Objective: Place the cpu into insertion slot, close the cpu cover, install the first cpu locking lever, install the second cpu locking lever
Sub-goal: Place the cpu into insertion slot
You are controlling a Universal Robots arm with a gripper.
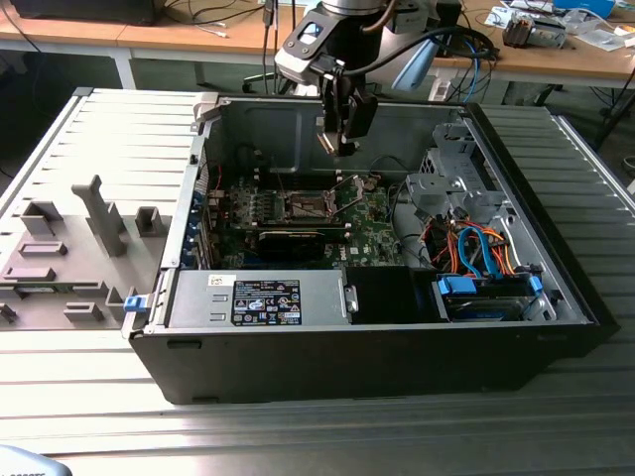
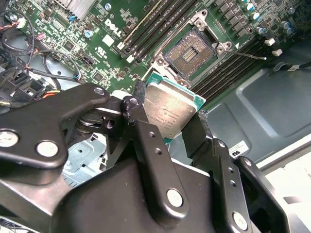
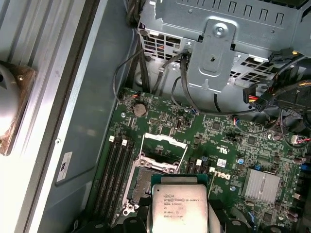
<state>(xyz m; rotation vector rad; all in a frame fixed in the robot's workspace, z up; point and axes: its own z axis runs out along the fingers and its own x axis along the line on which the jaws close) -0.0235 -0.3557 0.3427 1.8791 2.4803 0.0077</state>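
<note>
My gripper (image 1: pixel 337 147) hangs inside the open computer case, above the green motherboard (image 1: pixel 372 223), shut on the cpu. In both wrist views the cpu (image 2: pixel 170 109) (image 3: pixel 180 209) is a silver-topped square chip held by its edges between the black fingers (image 2: pixel 136 114), well clear of the board. Below and just past it lies the insertion slot (image 2: pixel 192 51) (image 3: pixel 144 187), a dark square in a silver rim, with nothing in it. The cpu cover (image 3: pixel 163 151) stands open at the slot's right edge in the exterior view. In the exterior view the slot (image 1: pixel 306 205) sits below and to the left of the gripper.
Black memory slots (image 2: pixel 155 24) run beside the socket. A metal drive cage (image 3: pixel 218 43) with loose cables (image 1: pixel 476 248) stands on the exterior view's right. The power supply (image 1: pixel 263 297) fills the case's near side. The case walls (image 1: pixel 298 124) enclose the board.
</note>
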